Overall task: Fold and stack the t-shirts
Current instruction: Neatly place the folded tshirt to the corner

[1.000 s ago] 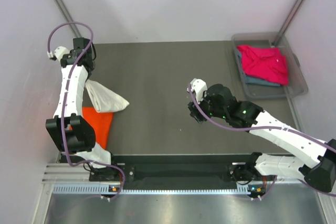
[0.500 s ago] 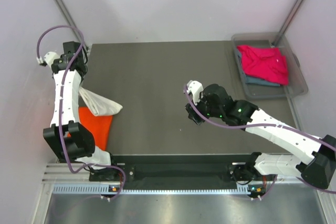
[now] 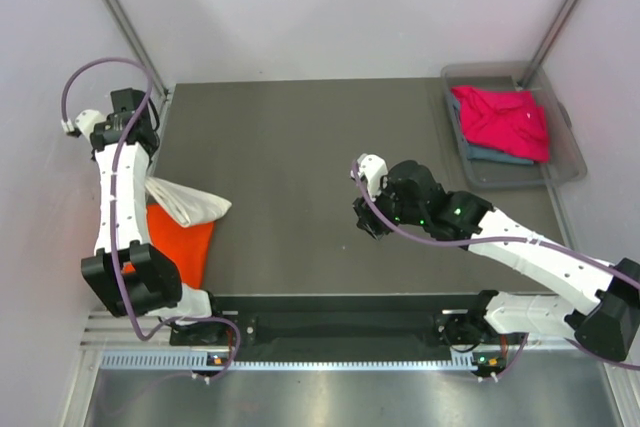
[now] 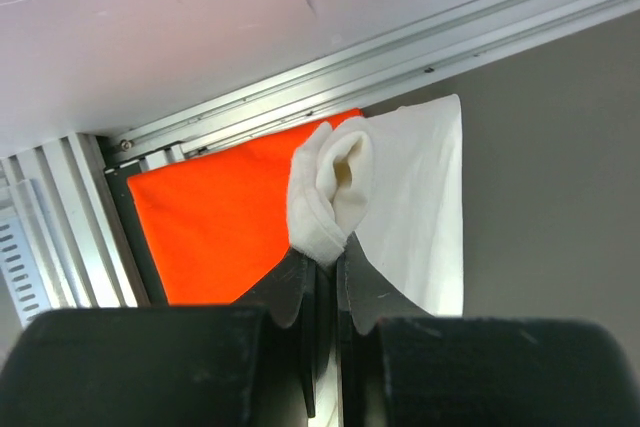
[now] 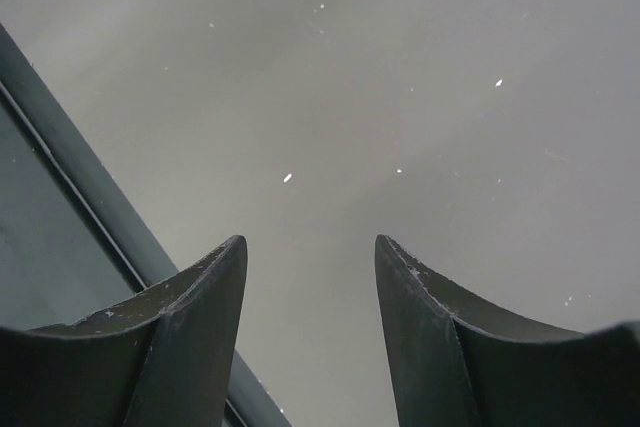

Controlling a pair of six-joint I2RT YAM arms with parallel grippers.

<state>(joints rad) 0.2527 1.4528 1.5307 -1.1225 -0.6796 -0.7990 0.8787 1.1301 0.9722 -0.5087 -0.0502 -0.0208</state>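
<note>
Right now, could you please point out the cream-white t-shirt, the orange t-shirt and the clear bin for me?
cream-white t-shirt [image 4: 420,207], left wrist view, flat panel.
orange t-shirt [image 3: 185,242], top view, exposed middle.
clear bin [image 3: 563,142], top view, right wall.

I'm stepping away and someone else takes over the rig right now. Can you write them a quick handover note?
Left gripper: shut on a fold of the white shirt.
Right gripper: open, empty, above bare table.
The white shirt is bunched, partly over the orange shirt at the table's near-left edge. The magenta shirt sits on the grey-blue shirt in the bin, far right.
Done: no finished stack visible; the orange shirt looks flat.
Left: fold the white shirt, then the two in the bin, and stack all.
</note>
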